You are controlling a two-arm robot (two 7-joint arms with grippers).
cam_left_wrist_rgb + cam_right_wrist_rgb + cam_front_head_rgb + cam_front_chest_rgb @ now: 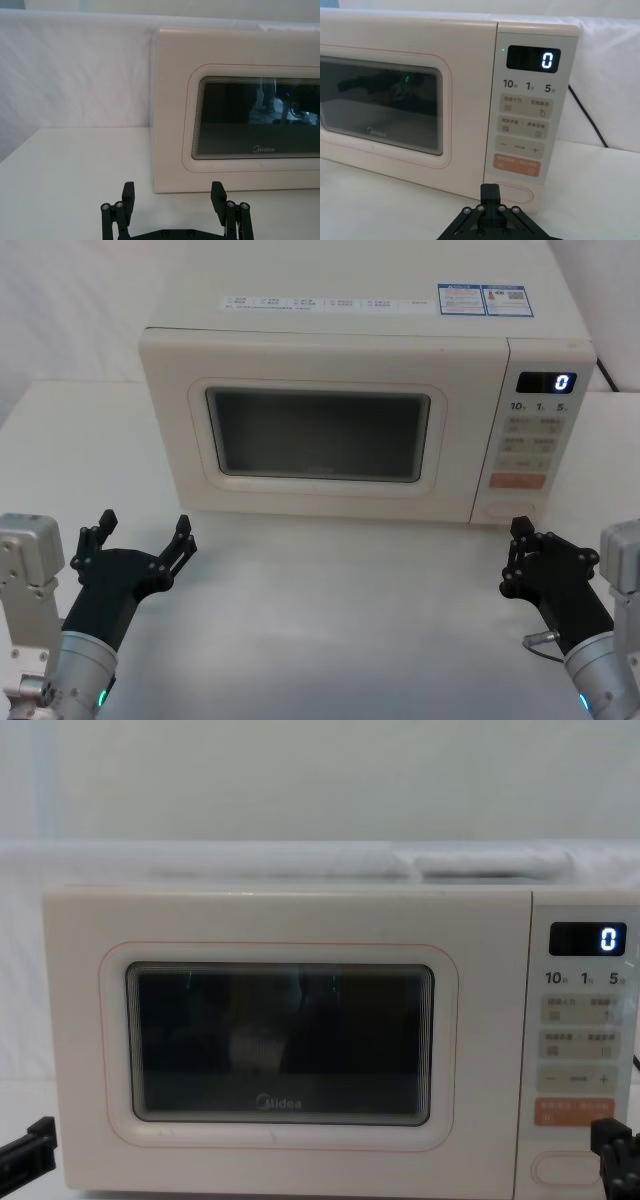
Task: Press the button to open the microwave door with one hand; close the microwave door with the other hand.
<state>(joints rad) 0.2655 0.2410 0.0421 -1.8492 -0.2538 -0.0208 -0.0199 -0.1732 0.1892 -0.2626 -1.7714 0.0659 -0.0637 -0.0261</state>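
Facing shut microwave door (pixel 320 430) | right pincer (pixel 490 192) closed near button (pixel 517 192) | left pincer (pixel 172 197) open

The control panel (pixel 527 107) display (pixel 533 59) reads 0. An orange key (pixel 518 165) sits below beige keys (pixel 526 106). A black cable (pixel 587 117) trails behind the white table (pixel 330 620).

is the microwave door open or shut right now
Shut. The large cream microwave door with the dark window sits flush with the narrow cream control panel, with no gap showing.

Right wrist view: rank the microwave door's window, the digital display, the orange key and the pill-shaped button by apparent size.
Largest to smallest:
1. window
2. digital display

The orange key and the button look alike; the right gripper partly covers the button.
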